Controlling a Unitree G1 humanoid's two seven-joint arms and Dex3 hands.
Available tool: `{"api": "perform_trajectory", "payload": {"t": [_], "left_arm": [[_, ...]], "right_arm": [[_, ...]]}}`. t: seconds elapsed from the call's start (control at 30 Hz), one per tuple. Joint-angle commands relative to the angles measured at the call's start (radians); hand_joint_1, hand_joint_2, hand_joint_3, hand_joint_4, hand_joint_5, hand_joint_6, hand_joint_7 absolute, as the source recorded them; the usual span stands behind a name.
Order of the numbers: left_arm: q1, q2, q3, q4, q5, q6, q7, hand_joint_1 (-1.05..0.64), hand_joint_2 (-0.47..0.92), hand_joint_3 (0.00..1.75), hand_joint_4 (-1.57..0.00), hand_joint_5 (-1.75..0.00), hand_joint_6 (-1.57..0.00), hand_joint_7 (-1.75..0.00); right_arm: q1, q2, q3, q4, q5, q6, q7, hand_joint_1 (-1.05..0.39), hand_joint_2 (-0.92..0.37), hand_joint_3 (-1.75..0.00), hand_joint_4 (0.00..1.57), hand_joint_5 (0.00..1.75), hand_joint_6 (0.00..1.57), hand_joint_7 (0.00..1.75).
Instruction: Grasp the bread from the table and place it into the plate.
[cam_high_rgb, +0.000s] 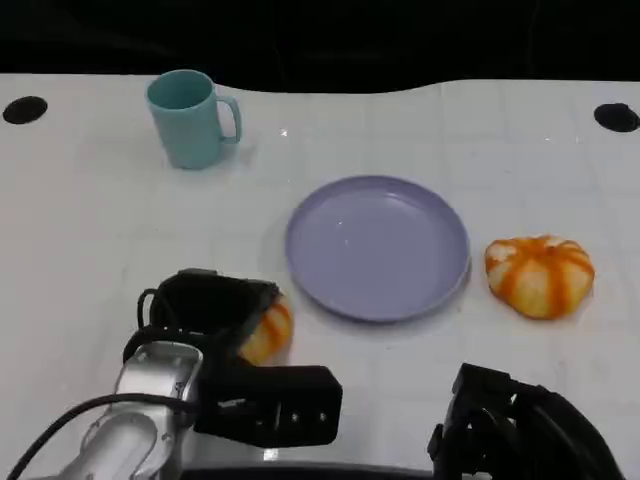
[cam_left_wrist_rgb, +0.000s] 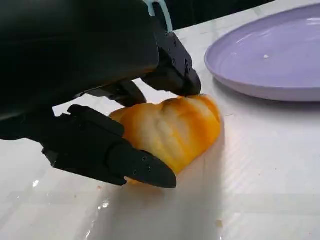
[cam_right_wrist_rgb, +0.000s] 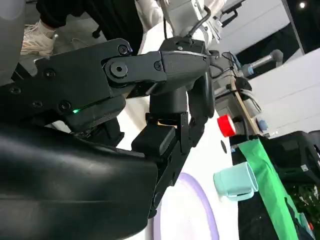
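Left hand (cam_left_wrist_rgb: 100, 120) fingers around bread (cam_left_wrist_rgb: 172, 131), beside plate (cam_left_wrist_rgb: 260, 90).

A teal mug (cam_high_rgb: 188, 118) stands upright near the table's (cam_high_rgb: 90, 230) far left corner, handle to the right. Two black holes (cam_high_rgb: 24, 109) mark the far edge.

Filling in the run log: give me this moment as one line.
left hand: closing around bread on table | right hand: idle, raised | plate: empty | second bread: right of plate | mug: far left
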Motion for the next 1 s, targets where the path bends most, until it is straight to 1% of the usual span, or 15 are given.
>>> {"api": "perform_trajectory", "payload": {"t": [0.03,0.1,0.2,0.33,0.37,0.4,0.47,0.5,0.53,0.57,0.6,0.67,0.87,0.93,1.0], "left_arm": [[0.007,0.022,-0.013,0.056,-0.039,-0.029,0.04,-0.34,0.92,0.09,-0.78,-1.37,-1.04,-0.12],[0.007,0.027,-0.018,0.076,-0.048,-0.049,0.086,-0.34,0.92,0.06,-0.81,-1.5,-1.12,-0.12],[0.009,0.031,-0.023,0.104,-0.053,-0.077,0.165,-0.28,0.92,0.12,-0.8,-1.66,-1.16,-0.11],[0.013,0.034,-0.028,0.144,-0.051,-0.105,0.294,-0.25,0.92,0.14,-0.82,-1.74,-1.23,-0.19],[0.012,0.037,-0.034,0.154,-0.043,-0.106,0.321,-0.24,0.92,0.13,-0.83,-1.74,-1.13,-0.44],[0.011,0.04,-0.039,0.16,-0.037,-0.106,0.341,-0.25,0.92,0.13,-0.85,-1.75,-0.94,-0.87],[0.01,0.045,-0.043,0.17,-0.035,-0.113,0.373,-0.25,0.92,0.12,-0.85,-1.75,-0.77,-1.28],[0.01,0.049,-0.046,0.169,-0.033,-0.114,0.384,-0.25,0.92,0.11,-0.85,-1.75,-0.73,-1.34],[0.01,0.054,-0.048,0.167,-0.031,-0.118,0.399,-0.25,0.92,0.09,-0.85,-1.75,-0.77,-1.19],[0.011,0.057,-0.049,0.164,-0.032,-0.121,0.41,-0.25,0.91,0.09,-0.85,-1.75,-0.8,-1.12],[0.012,0.059,-0.047,0.157,-0.035,-0.121,0.411,-0.25,0.91,0.08,-0.85,-1.75,-0.81,-1.09],[0.016,0.061,-0.042,0.14,-0.044,-0.121,0.406,-0.25,0.92,0.07,-0.84,-1.75,-0.79,-1.16],[0.031,0.071,-0.025,0.084,-0.062,-0.124,0.415,-0.23,0.92,0.06,-0.83,-1.75,-0.88,-0.89],[0.038,0.076,-0.017,0.059,-0.072,-0.127,0.414,-0.23,0.92,0.05,-0.83,-1.75,-0.98,-0.61],[0.044,0.081,-0.011,0.032,-0.074,-0.125,0.414,-0.23,0.92,0.03,-0.83,-1.75,-1.03,-0.41]], "right_arm": [[0.009,-0.012,-0.006,-0.018,0.005,-0.007,-0.003,-0.7,-0.92,-0.26,0.82,1.65,0.73,1.4],[0.01,-0.013,-0.007,-0.021,0.006,-0.005,-0.004,-0.7,-0.92,-0.26,0.82,1.65,0.73,1.4],[0.012,-0.013,-0.006,-0.026,0.005,-0.003,-0.005,-0.7,-0.92,-0.26,0.82,1.65,0.74,1.4],[0.013,-0.014,-0.008,-0.029,0.007,0.003,-0.007,-0.7,-0.92,-0.26,0.83,1.64,0.74,1.4],[0.013,-0.014,-0.008,-0.029,0.008,0.004,-0.007,-0.7,-0.92,-0.25,0.83,1.64,0.74,1.4],[0.012,-0.013,-0.008,-0.029,0.008,0.004,-0.008,-0.7,-0.92,-0.25,0.83,1.64,0.74,1.39],[0.012,-0.012,-0.007,-0.026,0.006,-0.001,-0.007,-0.7,-0.92,-0.25,0.83,1.64,0.74,1.39],[0.012,-0.012,-0.007,-0.026,0.004,-0.002,-0.008,-0.7,-0.92,-0.25,0.83,1.64,0.74,1.39],[0.013,-0.012,-0.007,-0.026,0.003,-0.002,-0.009,-0.7,-0.92,-0.26,0.83,1.64,0.74,1.39],[0.013,-0.013,-0.007,-0.027,0.003,-0.001,-0.009,-0.7,-0.92,-0.26,0.83,1.64,0.74,1.39],[0.013,-0.013,-0.007,-0.027,0.006,0.003,-0.009,-0.7,-0.92,-0.26,0.83,1.64,0.74,1.39],[0.013,-0.013,-0.008,-0.026,0.01,0.005,-0.007,-0.7,-0.92,-0.25,0.83,1.64,0.74,1.39],[0.011,-0.013,-0.008,-0.02,0.005,-0.002,-0.007,-0.71,-0.92,-0.25,0.83,1.64,0.75,1.39],[0.009,-0.013,-0.008,-0.015,0.004,-0.008,-0.003,-0.71,-0.92,-0.25,0.83,1.64,0.74,1.38],[0.006,-0.013,-0.01,-0.01,0.009,-0.009,0.003,-0.7,-0.92,-0.25,0.83,1.64,0.74,1.38]]}}
